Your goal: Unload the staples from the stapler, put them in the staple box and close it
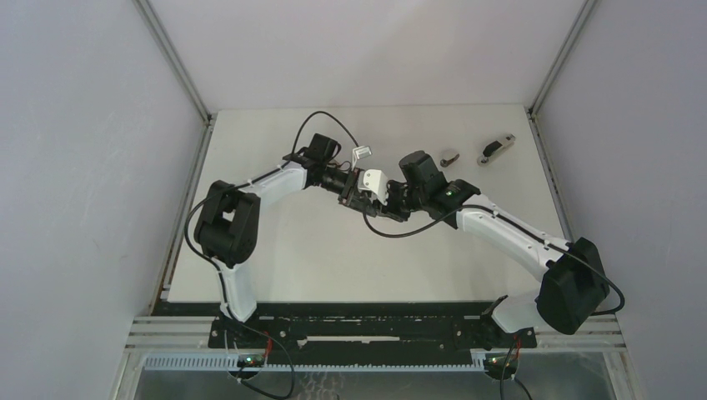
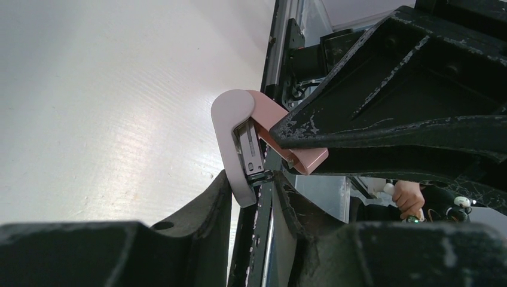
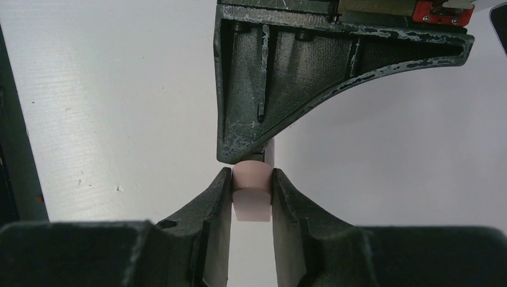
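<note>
Both arms meet over the middle of the table around the stapler (image 1: 373, 182), which is held in the air. My right gripper (image 3: 252, 191) is shut on the stapler's pink base (image 3: 251, 200). In the left wrist view the stapler is swung open, with its pale grey lid (image 2: 229, 128) apart from the pink base (image 2: 290, 143) and the metal magazine (image 2: 251, 149) bared. My left gripper (image 2: 254, 188) is closed in on the lid's tip and the magazine's end, its fingers (image 2: 206, 206) touching on both sides. No staples show apart from the magazine.
Two small dark-and-grey objects (image 1: 450, 157) (image 1: 495, 149) lie at the back right of the table (image 1: 275, 250). Grey walls close in the sides and back. A person's hand (image 2: 409, 197) shows beyond the near rail.
</note>
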{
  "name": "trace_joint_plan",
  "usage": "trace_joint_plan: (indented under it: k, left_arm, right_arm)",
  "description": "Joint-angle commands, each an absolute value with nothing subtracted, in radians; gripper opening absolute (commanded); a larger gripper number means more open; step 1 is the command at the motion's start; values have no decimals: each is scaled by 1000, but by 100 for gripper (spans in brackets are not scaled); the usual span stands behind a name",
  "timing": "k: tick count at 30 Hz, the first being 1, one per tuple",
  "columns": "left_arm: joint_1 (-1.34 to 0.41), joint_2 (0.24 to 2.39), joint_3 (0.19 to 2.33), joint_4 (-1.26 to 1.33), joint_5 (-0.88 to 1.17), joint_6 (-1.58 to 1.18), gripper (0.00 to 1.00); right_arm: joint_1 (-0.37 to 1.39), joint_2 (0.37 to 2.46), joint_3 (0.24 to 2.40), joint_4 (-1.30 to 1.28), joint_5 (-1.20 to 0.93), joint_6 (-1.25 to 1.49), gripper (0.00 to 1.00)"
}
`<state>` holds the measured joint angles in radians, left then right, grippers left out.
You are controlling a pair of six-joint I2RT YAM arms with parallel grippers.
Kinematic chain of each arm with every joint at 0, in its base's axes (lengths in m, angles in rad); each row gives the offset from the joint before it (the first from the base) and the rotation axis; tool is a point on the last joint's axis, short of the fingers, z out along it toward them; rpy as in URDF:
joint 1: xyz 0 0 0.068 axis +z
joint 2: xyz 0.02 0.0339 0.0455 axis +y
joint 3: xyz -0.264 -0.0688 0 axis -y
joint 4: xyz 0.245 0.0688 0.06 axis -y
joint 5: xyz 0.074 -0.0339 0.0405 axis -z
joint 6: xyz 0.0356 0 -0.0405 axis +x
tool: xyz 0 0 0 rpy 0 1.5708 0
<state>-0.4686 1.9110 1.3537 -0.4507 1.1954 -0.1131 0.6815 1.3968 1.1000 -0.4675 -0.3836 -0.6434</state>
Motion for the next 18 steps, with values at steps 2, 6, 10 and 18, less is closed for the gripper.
trace_joint_plan:
  k: [2,6,10,18]
  left_arm:
    - [-470,1891,1371,-443,1126,-103,28]
    - [-469,1877,1368,-439,1048,-109,25]
    - [-469,1864,1353,-394,994,-144,26]
    - [-469,1821,1319,-347,920,-174,27]
  right_arm:
    - [674,1364,1103,-408,-358,-639,25]
    - [653,1355,1105,-380,-373,-574,60]
    - [650,1380,1134,-354,-377,-464,78]
    - [631,1477,1180,-288,-270,-200,82]
